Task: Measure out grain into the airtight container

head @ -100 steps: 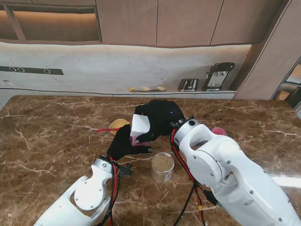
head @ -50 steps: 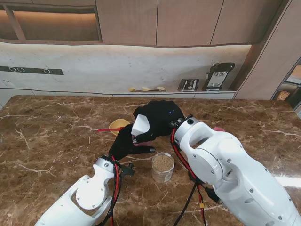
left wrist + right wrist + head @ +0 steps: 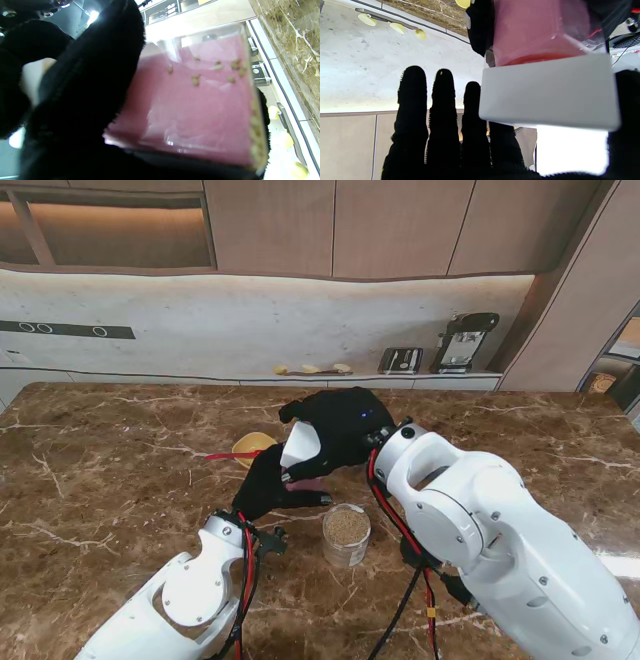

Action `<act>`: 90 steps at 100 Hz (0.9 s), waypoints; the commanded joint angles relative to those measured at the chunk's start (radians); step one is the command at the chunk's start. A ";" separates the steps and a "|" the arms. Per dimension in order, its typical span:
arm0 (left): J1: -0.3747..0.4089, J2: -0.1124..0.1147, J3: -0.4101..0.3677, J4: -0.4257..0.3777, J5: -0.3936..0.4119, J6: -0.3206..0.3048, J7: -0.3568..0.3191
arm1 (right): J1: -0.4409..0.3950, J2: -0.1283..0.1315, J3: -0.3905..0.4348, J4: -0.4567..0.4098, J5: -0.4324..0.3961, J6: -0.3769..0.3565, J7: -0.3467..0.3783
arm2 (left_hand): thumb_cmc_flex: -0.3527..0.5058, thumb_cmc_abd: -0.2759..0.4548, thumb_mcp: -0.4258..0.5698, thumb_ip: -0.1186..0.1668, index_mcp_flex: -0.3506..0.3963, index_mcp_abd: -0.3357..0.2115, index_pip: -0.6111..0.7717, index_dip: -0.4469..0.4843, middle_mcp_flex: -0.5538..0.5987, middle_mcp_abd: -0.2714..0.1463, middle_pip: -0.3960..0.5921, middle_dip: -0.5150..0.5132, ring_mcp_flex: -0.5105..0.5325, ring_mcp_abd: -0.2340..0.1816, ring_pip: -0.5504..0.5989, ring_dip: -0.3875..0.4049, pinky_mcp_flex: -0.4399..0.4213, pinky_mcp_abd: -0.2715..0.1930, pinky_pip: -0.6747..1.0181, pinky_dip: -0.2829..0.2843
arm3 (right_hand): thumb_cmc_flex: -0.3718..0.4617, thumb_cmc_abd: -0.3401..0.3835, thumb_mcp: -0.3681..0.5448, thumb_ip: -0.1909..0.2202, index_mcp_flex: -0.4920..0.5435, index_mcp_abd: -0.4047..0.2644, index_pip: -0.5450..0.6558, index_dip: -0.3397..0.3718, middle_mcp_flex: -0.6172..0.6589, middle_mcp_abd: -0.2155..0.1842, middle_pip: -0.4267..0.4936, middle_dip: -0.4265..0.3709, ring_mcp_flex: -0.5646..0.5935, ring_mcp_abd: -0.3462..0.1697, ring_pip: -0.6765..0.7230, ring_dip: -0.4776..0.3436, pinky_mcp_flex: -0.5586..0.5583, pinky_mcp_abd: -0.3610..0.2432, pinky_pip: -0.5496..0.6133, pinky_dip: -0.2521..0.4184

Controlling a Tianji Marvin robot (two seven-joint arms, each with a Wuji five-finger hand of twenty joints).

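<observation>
Gripping the pink container with my left hand, I am holding it up off the desk, fingers clamped around its clear walls; the left wrist view is showing only a few grains clinging inside it. Farther left and beyond, a yellow bowl is sitting on the desk, partly covered by my hands. My right hand is pinching the white lid between thumb and forefinger, its other three fingers staying straight and apart, and the lid is resting tilted against the container's mouth. Nearer to me, just right of my left wrist, the glass jar of grain is standing upright and open.

I am judging the lid could slip, since only two fingertips are bearing on it, or seat crooked because it is tilted. My left forearm is also passing close beside the jar, so a careless swing could topple it.

Whether the lid is coming off or going on I cannot tell, though the container's rim shows between my gloves.
</observation>
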 commanded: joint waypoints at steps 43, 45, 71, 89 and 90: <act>0.011 -0.001 -0.004 -0.015 0.002 0.004 -0.008 | -0.014 0.009 0.050 -0.052 0.047 -0.042 0.057 | 0.232 0.527 0.361 -0.015 0.282 -0.300 0.418 0.016 0.089 -0.134 0.125 0.008 0.103 -0.065 0.095 0.050 0.005 -0.062 0.015 -0.001 | -0.072 0.058 0.019 0.035 -0.062 -0.015 -0.060 -0.031 -0.064 -0.023 -0.093 -0.061 -0.100 0.015 -0.091 -0.088 -0.119 0.026 -0.090 0.015; 0.011 -0.001 -0.004 -0.015 0.002 0.005 -0.008 | -0.016 0.009 0.051 -0.052 0.051 -0.043 0.052 | 0.232 0.527 0.361 -0.015 0.282 -0.300 0.418 0.016 0.089 -0.134 0.124 0.008 0.103 -0.066 0.096 0.050 0.005 -0.062 0.016 -0.001 | -0.072 0.057 0.019 0.035 -0.060 -0.016 -0.060 -0.031 -0.061 -0.023 -0.093 -0.061 -0.100 0.014 -0.092 -0.089 -0.120 0.027 -0.091 0.015; 0.014 0.001 -0.009 -0.019 0.005 0.007 -0.011 | -0.038 0.009 0.140 -0.085 0.066 -0.100 0.033 | 0.232 0.528 0.359 -0.014 0.283 -0.300 0.417 0.015 0.089 -0.135 0.123 0.009 0.103 -0.066 0.097 0.049 0.005 -0.065 0.016 -0.001 | 0.153 0.016 -0.012 0.074 -0.036 -0.041 -0.057 -0.027 -0.066 -0.035 -0.108 -0.069 -0.113 -0.035 -0.099 -0.087 -0.162 -0.017 -0.115 0.051; 0.016 0.002 -0.011 -0.022 0.005 0.008 -0.012 | -0.033 0.026 0.211 -0.109 0.157 -0.165 0.127 | 0.232 0.529 0.359 -0.014 0.284 -0.300 0.417 0.015 0.090 -0.137 0.123 0.007 0.104 -0.067 0.098 0.048 0.007 -0.065 0.017 -0.001 | 0.303 -0.101 0.296 0.130 -0.083 -0.036 -0.109 -0.032 -0.142 -0.032 -0.143 -0.083 -0.184 -0.042 -0.140 -0.096 -0.200 -0.023 -0.197 0.112; 0.016 0.002 -0.011 -0.022 0.005 0.008 -0.012 | -0.032 0.028 0.214 -0.110 0.164 -0.168 0.133 | 0.232 0.529 0.359 -0.014 0.284 -0.301 0.417 0.015 0.090 -0.137 0.123 0.007 0.104 -0.068 0.098 0.047 0.007 -0.065 0.017 -0.001 | 0.290 -0.113 0.360 0.116 -0.086 -0.037 -0.112 -0.032 -0.147 -0.031 -0.145 -0.083 -0.188 -0.042 -0.142 -0.097 -0.201 -0.023 -0.201 0.115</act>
